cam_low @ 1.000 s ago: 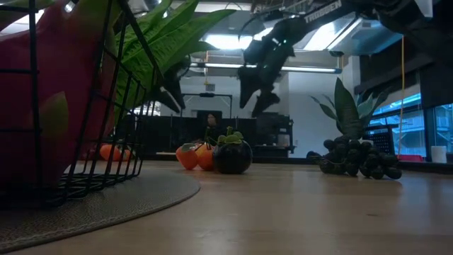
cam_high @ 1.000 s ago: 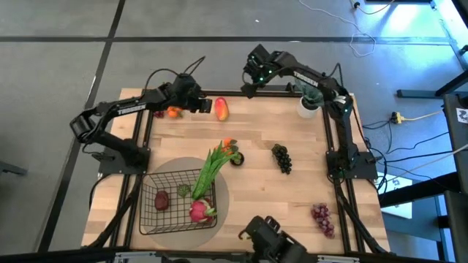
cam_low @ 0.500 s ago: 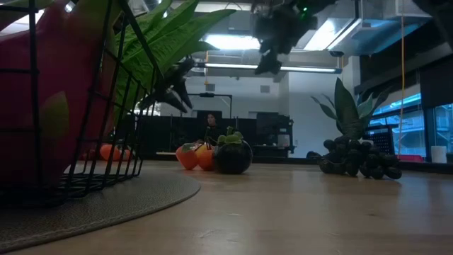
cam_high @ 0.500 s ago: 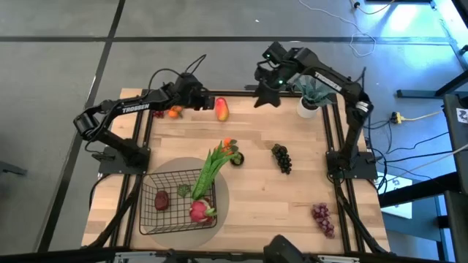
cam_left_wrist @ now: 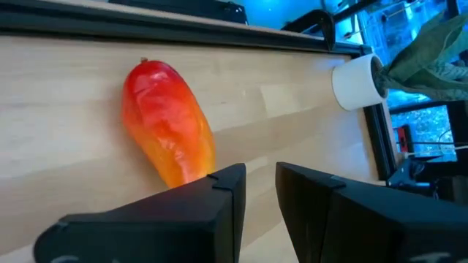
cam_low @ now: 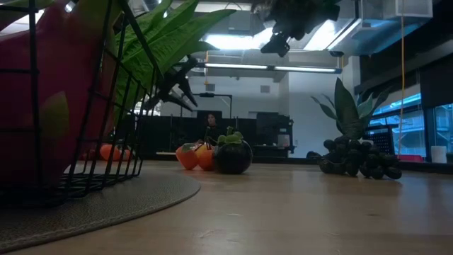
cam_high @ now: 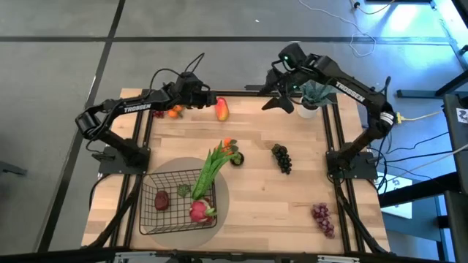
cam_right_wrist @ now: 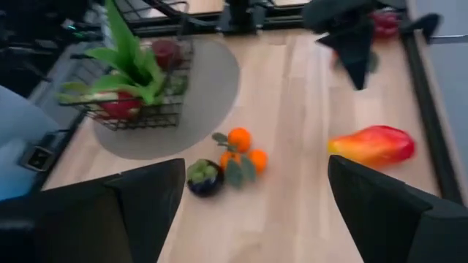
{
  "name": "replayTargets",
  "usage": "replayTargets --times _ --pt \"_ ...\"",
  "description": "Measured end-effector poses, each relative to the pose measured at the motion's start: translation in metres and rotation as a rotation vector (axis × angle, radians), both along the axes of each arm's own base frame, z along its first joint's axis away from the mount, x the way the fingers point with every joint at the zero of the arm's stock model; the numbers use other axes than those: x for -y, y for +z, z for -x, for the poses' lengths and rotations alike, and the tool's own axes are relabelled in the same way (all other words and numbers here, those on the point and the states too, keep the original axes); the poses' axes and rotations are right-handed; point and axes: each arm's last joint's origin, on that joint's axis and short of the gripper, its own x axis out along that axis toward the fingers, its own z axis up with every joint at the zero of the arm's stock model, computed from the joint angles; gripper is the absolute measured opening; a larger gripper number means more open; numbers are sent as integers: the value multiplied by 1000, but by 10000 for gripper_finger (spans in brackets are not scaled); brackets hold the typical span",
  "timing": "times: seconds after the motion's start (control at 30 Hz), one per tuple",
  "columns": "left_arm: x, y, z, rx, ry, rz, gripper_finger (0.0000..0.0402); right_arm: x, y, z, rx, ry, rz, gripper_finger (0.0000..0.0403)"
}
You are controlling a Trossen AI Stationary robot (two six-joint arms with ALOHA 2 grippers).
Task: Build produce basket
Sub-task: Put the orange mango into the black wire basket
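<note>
The left gripper [cam_high: 207, 103] hangs well above the far edge of the bench [cam_high: 278, 201], its jaws nearly shut with only a thin gap between them and nothing held. The one mango [cam_high: 221, 109] lies just in front of those jaws; the left wrist view shows its red-orange skin right past the fingertips, not between them. The right gripper [cam_high: 278, 100] hovers above the same far edge on the other side of the mango, jaws spread wide and empty, close to the single white pot [cam_high: 308, 107] with its spiky plant.

Away from the mango toward the bench's middle sits one cluster of small oranges [cam_high: 229, 145] beside one dark round fruit [cam_high: 237, 158]; the right wrist view shows three oranges there. There are two grape bunches: a dark bunch [cam_high: 281, 158] mid-bench and a red-purple bunch [cam_high: 322, 218] at the near corner. More small fruit [cam_high: 171, 112] shows under the left arm.

One basket [cam_high: 151, 216] stands on a round grey mat [cam_high: 221, 188], well apart from the mango. It holds one pink dragon fruit [cam_high: 199, 212], one dark red fruit [cam_high: 161, 200] and leafy green stalks [cam_high: 210, 168] that jut over its rim. The low view alone shows a person [cam_low: 211, 124] far behind the bench.
</note>
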Motion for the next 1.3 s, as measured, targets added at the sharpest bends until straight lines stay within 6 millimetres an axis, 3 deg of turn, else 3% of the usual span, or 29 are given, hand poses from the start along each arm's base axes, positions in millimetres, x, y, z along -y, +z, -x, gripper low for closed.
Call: replayTargets --times 0.2,0.33,0.53,0.67,0.9,1.13,1.3 --pt "-6 1 -10 0 14 -23 66 2 2 1 -38 -66 75 323" --pt "-14 15 -22 2 -21 -85 66 3 1 1 -56 -89 98 323" --pt "-17 31 -39 -172 -54 -111 66 3 1 1 -57 -91 98 323" --pt "-16 29 -46 -283 -35 -25 66 3 1 1 -57 -91 99 323" --pt "-4 26 -60 -294 -114 17 66 3 1 1 -57 -91 98 323" --pt "5 27 -65 -301 162 15 66 3 2 1 -57 -91 98 323" --pt "12 27 -69 -302 182 12 66 3 2 1 -57 -91 98 323"
